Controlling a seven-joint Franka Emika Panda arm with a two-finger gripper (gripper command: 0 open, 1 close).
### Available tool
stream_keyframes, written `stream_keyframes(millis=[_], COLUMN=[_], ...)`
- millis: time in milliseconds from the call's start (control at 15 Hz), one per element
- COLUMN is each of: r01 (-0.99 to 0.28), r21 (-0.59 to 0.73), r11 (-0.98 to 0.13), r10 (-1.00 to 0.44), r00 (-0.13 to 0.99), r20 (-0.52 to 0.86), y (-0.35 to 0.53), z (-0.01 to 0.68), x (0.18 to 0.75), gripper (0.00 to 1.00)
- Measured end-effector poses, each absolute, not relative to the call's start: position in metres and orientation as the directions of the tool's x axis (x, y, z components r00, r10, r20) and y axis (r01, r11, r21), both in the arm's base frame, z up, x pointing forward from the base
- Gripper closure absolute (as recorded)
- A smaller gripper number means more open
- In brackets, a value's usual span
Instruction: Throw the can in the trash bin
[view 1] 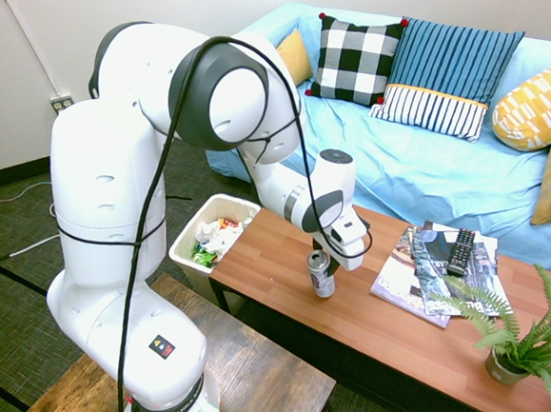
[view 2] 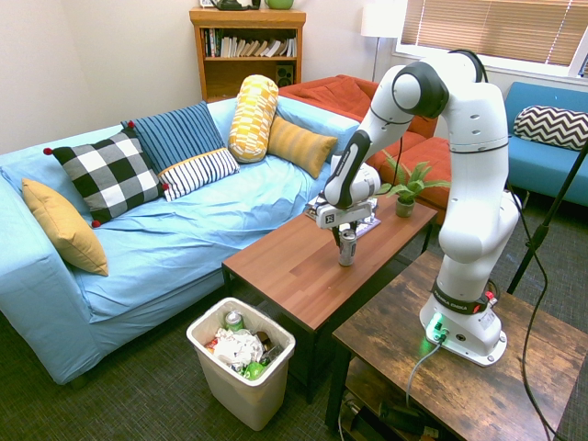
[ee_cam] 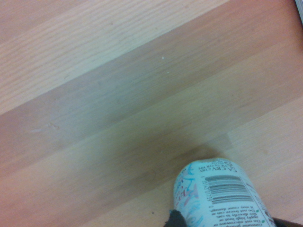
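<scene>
**Fingers Clamped on the Can at the Low Wooden Surface**

Beside a blue sofa [view 1: 416,166] strewn with cushions stood the long wooden surface [view 1: 380,322], and in the first exterior view the white arm reached down over it. Its gripper [view 1: 320,256] pointed straight down, fingers closed on the top of the can [view 1: 321,277], which stood upright on the wood. Magazines [view 1: 424,271] with a remote [view 1: 460,251] on them lay just beside, a potted fern [view 1: 530,343] further along. The trash bin [view 1: 185,242], part full of rubbish, sat on the floor at the surface's end.

From the second exterior view the gripper [view 2: 346,231] held the can [view 2: 346,248] mid-surface [view 2: 294,266], well apart from the trash bin [view 2: 276,354] below on the carpet.

Close up in the wrist view, the can [ee_cam: 218,194] showed its barcode and fine print against the wood grain [ee_cam: 118,94].
</scene>
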State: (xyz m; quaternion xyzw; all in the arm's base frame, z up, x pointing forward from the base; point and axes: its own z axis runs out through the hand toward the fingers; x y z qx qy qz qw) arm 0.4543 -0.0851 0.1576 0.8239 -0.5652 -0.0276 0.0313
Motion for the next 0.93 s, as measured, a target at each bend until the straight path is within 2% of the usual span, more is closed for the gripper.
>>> stream_keyframes(millis=[200, 333, 667, 933], r01=[-0.928, -0.910, -0.805, -0.739], r21=[0.068, 0.032, -0.031, -0.016], r11=[-0.367, -0.413, -0.593, -0.674], r10=[-0.930, -0.911, -0.805, -0.738], r00=[0.367, 0.413, 0.590, 0.671], r20=[-0.018, -0.008, 0.068, 0.071], y=[-0.084, -0.061, 0.157, 0.288], z=[0.162, 0.191, 0.301, 0.273], x=[0.456, 0.466, 0.466, 0.473], gripper=[1.00, 1.00, 1.00, 1.00])
